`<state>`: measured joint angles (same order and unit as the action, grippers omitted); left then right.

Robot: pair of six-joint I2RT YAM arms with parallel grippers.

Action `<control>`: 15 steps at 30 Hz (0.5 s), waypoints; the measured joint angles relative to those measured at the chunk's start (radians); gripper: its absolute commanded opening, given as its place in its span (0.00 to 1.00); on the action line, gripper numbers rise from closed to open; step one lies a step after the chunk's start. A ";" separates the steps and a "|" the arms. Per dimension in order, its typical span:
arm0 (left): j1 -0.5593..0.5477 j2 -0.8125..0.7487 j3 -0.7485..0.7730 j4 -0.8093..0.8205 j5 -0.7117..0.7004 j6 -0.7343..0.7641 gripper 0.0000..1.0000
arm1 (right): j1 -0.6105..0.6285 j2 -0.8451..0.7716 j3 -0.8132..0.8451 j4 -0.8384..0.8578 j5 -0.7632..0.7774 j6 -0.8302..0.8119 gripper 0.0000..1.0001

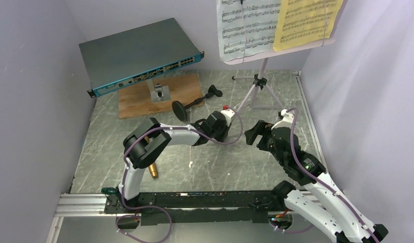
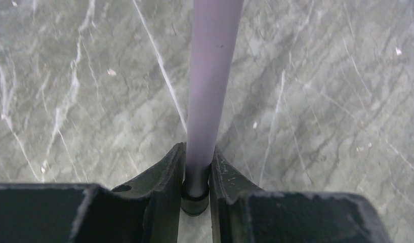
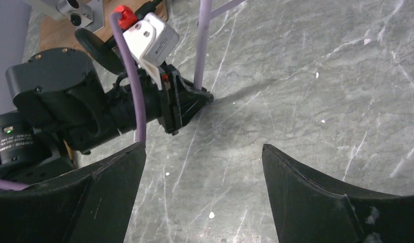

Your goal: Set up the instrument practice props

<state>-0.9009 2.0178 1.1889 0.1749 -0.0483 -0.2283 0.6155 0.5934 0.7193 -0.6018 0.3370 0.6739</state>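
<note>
Grey marbled stone makes up the bench [image 1: 210, 169]. At the back right, the pale lilac music stand [image 1: 260, 71] stands up on its tripod legs. A white music sheet [image 1: 248, 28] and a yellow music sheet [image 1: 306, 20] rest side by side on its top.

The left gripper [image 2: 197, 174] is low over the bench. Its fingers [image 2: 164, 172] are squeezed tight on the bottom end of one leg [image 2: 212, 76] of the music stand. The right gripper [image 3: 202, 162] hangs near it, just to the right. Its fingers [image 3: 106, 192] are wide apart with nothing between them.

The short black mic stand [image 1: 192, 104] lies tipped on its side, right next to the wooden board [image 1: 139, 101] with its metal block [image 1: 158, 92]. Behind the board is the grey network switch [image 1: 136, 53], which is tilted. The gold microphone [image 1: 153, 171], I think, peeks out from under the left arm [image 1: 144, 147], but most of it is hidden.
</note>
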 measured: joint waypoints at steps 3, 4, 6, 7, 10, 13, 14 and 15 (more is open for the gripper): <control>0.010 0.039 0.055 -0.005 0.005 0.006 0.00 | 0.000 -0.008 0.000 -0.005 0.003 -0.002 0.88; 0.012 0.049 0.069 -0.008 0.006 0.007 0.00 | 0.000 -0.010 0.001 -0.006 0.003 -0.002 0.88; 0.016 0.071 0.102 -0.015 0.010 0.008 0.00 | 0.000 -0.013 0.004 -0.013 0.004 -0.002 0.88; 0.018 0.082 0.119 -0.018 0.011 0.008 0.00 | 0.000 -0.015 0.006 -0.017 0.004 -0.002 0.88; 0.020 0.103 0.151 -0.026 0.016 0.010 0.00 | 0.000 -0.022 0.011 -0.029 0.006 -0.004 0.89; 0.022 0.113 0.168 -0.031 0.022 0.010 0.13 | 0.000 -0.028 0.015 -0.037 0.012 -0.008 0.89; 0.023 0.114 0.169 -0.031 0.025 0.010 0.22 | 0.000 -0.031 0.015 -0.037 0.014 -0.010 0.89; 0.024 0.114 0.169 -0.031 0.026 0.010 0.31 | 0.000 -0.031 0.015 -0.039 0.017 -0.010 0.89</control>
<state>-0.8772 2.1315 1.3575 0.1440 -0.0219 -0.2180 0.6155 0.5621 0.7341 -0.6407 0.3542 0.6640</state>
